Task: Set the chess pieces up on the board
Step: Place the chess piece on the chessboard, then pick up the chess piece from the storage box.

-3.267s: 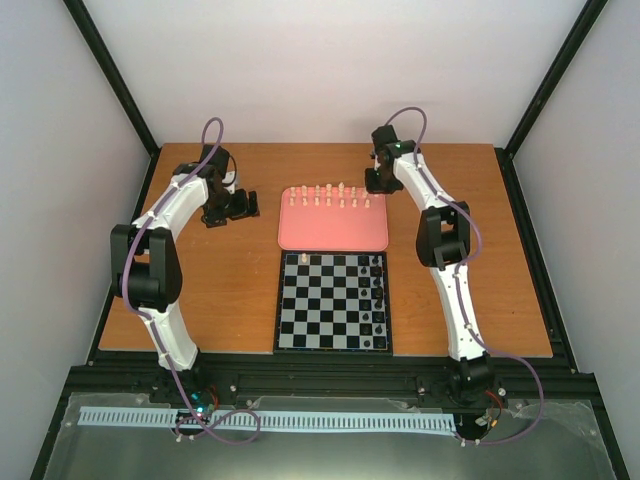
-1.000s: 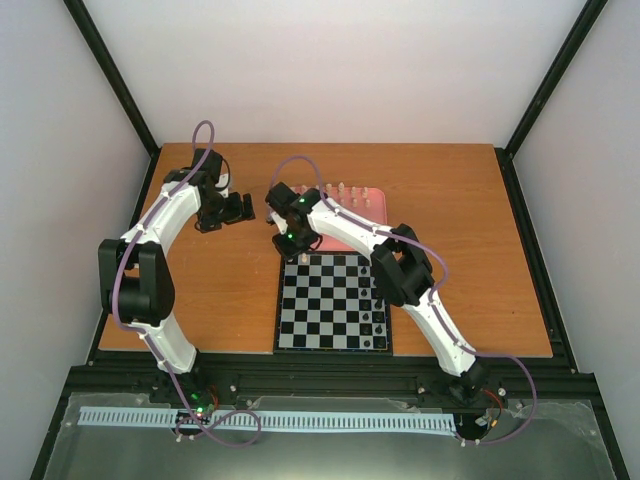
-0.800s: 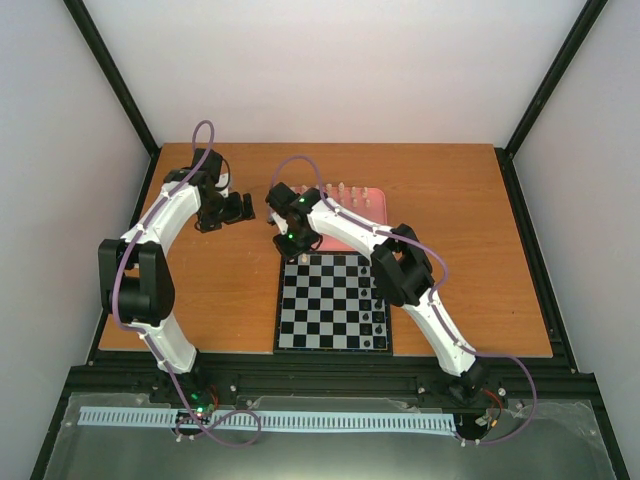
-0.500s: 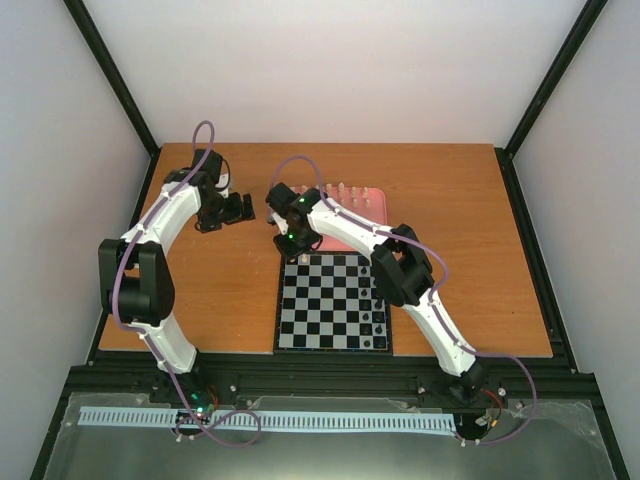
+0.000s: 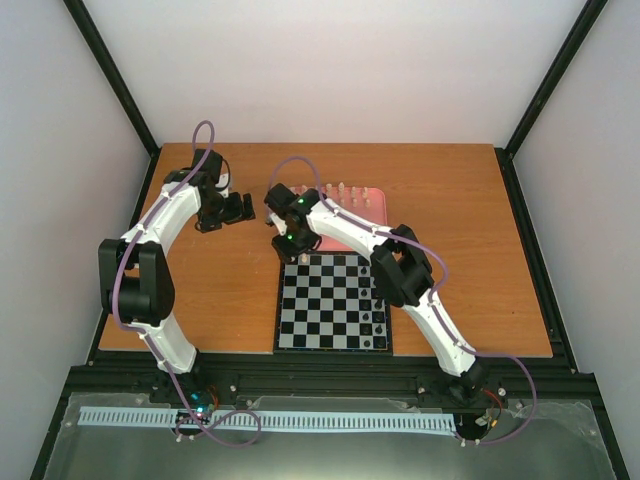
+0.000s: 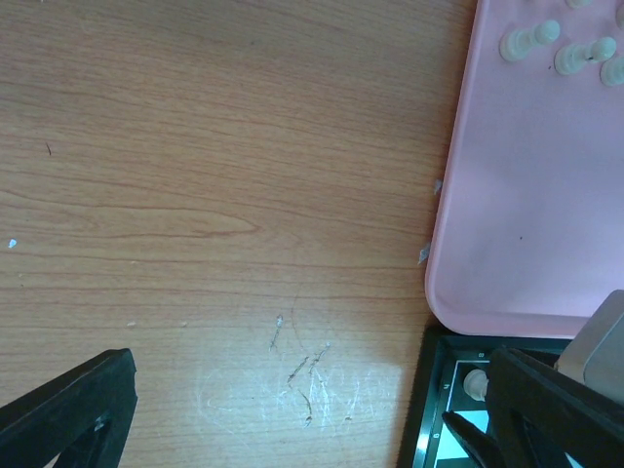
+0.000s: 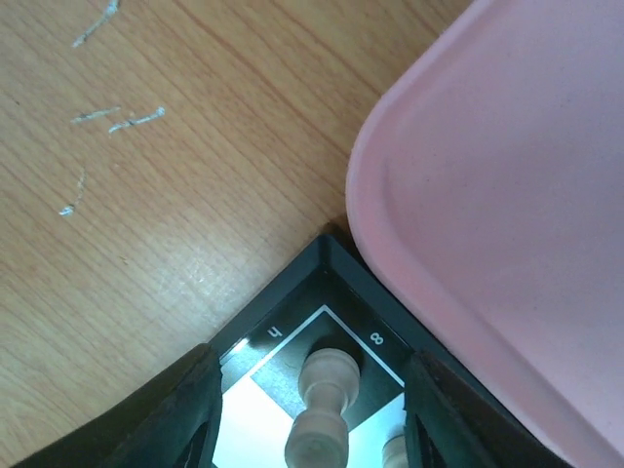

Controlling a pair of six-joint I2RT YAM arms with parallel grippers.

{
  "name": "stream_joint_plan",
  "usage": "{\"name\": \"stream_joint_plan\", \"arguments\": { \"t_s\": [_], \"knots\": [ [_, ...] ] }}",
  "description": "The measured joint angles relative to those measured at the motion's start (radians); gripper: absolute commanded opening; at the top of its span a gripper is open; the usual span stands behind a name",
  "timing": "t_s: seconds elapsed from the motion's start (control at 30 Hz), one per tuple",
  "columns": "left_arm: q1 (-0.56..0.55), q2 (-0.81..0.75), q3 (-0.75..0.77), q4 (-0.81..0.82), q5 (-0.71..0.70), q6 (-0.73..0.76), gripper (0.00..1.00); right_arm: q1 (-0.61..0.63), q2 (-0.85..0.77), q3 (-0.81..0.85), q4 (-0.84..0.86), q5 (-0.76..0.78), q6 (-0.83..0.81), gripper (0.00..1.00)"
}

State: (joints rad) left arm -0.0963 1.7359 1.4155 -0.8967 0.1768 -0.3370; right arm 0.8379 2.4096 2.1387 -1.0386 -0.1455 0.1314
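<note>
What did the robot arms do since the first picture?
The right hand swung from the far right corner of the pink tray across to the far left corner of the board, and now hangs open around a cream piece on the corner square. The left hand, tray and black pieces stayed about where they were.

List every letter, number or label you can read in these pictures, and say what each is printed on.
"8": white, lying sideways in the right wrist view, on the dark border of the board, at its corner.
"h": probably, turned upside down, on the same border beside it.
Left wrist view: a white mark on the board's border, too small to read.
Top view: nothing readable.
</note>
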Motion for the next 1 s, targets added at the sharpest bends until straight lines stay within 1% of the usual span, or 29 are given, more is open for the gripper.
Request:
{"name": "stream_joint_plan", "arguments": {
  "t_s": [0.13,0.33,0.43,0.53,0.63,0.73,0.83,1.0],
  "knots": [
    [0.0,-0.002,-0.003,0.002,0.0,0.0,1.0,0.002,-0.016,0.0,0.009,0.011,-0.007,0.57],
    [0.0,-0.004,-0.009,0.005,0.004,0.0,1.0,-0.02,-0.103,0.003,0.029,0.064,0.005,0.54],
    [0.0,-0.004,-0.009,0.006,0.008,0.0,1.0,-0.076,-0.156,0.003,0.042,0.1,0.026,0.54],
    [0.0,-0.004,-0.009,0.006,0.012,0.0,1.0,-0.18,-0.175,0.008,0.048,0.119,0.042,0.54],
    [0.0,-0.003,-0.009,0.006,0.015,0.0,1.0,-0.307,-0.157,0.02,0.045,0.141,0.049,0.54],
    [0.0,-0.002,-0.008,0.006,0.016,0.0,1.0,-0.41,-0.101,0.077,0.036,0.169,0.049,0.53],
    [0.0,0.012,-0.002,0.006,0.017,0.0,1.0,-0.45,-0.051,0.124,0.032,0.187,0.047,0.53],
    [0.0,0.047,0.009,0.005,0.017,0.0,1.0,-0.455,0.009,0.155,0.022,0.19,0.041,0.52]
  ]
}}
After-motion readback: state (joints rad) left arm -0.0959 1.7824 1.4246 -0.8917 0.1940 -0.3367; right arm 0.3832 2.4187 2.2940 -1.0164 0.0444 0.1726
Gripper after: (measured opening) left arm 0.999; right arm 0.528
